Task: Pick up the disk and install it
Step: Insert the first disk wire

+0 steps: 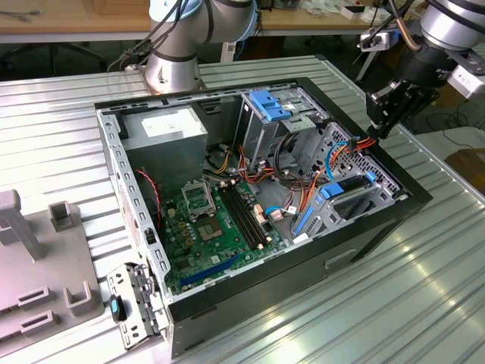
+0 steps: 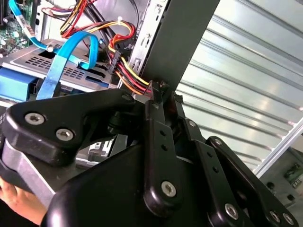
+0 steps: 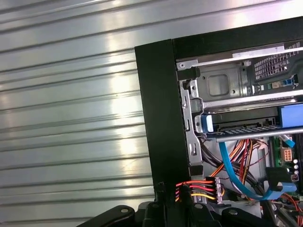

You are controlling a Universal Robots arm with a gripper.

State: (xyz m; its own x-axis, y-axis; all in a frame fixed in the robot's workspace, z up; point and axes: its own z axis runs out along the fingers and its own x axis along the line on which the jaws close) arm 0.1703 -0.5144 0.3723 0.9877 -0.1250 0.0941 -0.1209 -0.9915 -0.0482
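Nearest the lens, the gripper (image 2: 160, 90) is seen with its fingers drawn together, or very nearly, and nothing of the disk between them. The disk (image 1: 352, 199) is found lying in the low drive bay by the case's wall on the exterior view's right, its dark body framed by blue rails. In the first wrist view it (image 3: 241, 128) is seen flat in that bay. The gripper (image 1: 383, 117) is held just above the case (image 1: 394, 220) at the wall's rim, near a power plug (image 3: 208, 187) on red, yellow and black wires.

The installing step is judged to be in hand or nearly done, since the disk is already in the bay. Any seating left would call for a straight push along the rails, clear of the wires.

One disk, one gripper, one case and one blue bracket (image 1: 269, 102) on the upright cage are counted, all on one ribbed bench (image 1: 379, 303).
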